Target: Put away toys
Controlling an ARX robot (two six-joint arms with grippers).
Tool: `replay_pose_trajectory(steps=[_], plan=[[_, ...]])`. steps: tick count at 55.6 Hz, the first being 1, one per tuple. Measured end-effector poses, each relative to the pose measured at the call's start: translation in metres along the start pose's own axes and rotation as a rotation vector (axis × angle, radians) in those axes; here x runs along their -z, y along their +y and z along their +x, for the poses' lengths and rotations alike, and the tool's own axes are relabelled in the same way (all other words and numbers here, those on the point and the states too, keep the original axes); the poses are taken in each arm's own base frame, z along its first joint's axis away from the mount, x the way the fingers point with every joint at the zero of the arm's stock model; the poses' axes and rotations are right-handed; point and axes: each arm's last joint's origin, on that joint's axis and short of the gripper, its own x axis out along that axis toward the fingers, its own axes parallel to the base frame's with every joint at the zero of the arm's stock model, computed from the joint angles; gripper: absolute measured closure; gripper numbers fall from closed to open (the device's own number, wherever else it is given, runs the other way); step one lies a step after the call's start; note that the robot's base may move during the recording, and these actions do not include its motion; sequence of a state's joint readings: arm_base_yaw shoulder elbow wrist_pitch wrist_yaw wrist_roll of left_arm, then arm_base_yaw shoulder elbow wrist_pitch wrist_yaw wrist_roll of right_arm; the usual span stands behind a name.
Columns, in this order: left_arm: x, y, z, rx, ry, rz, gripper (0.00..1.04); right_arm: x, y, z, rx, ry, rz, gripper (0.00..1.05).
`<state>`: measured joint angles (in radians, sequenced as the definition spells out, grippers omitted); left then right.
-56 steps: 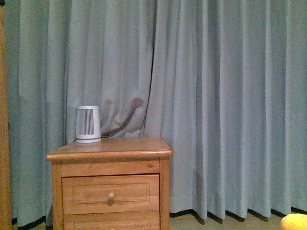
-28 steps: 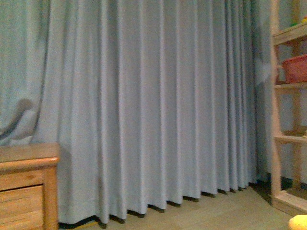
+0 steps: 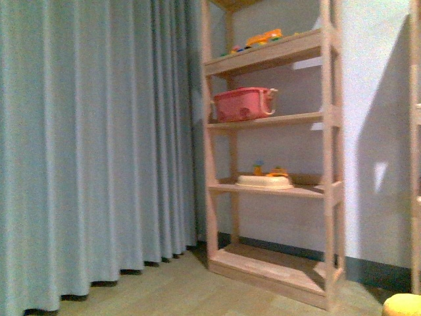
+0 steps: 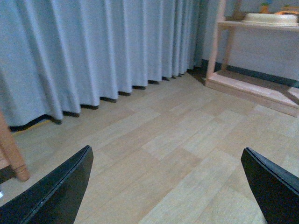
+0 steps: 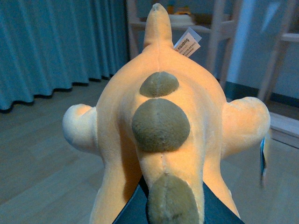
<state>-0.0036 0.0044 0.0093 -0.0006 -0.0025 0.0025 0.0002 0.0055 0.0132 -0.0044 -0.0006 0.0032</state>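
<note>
My right pincer (image 5: pixel 170 207) pinches the orange plush toy (image 5: pixel 161 123); the wooden shelf unit (image 3: pixel 327 151) stands ahead of it, stowing not yet done. Left pincer (image 4: pixel 161 186) spread, empty.

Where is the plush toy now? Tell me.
The plush toy fills the right wrist view, held in the right gripper. The front view shows only its yellow edge at bottom right, with the wooden shelf unit beyond it.

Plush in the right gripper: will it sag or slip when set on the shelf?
Likely floppy: the plush toy looks like soft stuffed fabric with bulging limbs. Probably light for its bulk. Its fuzzy surface shouldn't slip, but the rounded body may roll on the shelf.
</note>
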Motion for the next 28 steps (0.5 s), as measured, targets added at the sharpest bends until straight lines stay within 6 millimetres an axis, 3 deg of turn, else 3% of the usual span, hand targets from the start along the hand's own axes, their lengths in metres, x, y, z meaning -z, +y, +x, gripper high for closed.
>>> replay_pose_trajectory(steps=[28], plan=[[0.0000,0.0001,0.0000,-0.002,0.000,0.000,0.06,-0.0001,-0.0001,0.0000,0.003,0.000,0.000,0.98]])
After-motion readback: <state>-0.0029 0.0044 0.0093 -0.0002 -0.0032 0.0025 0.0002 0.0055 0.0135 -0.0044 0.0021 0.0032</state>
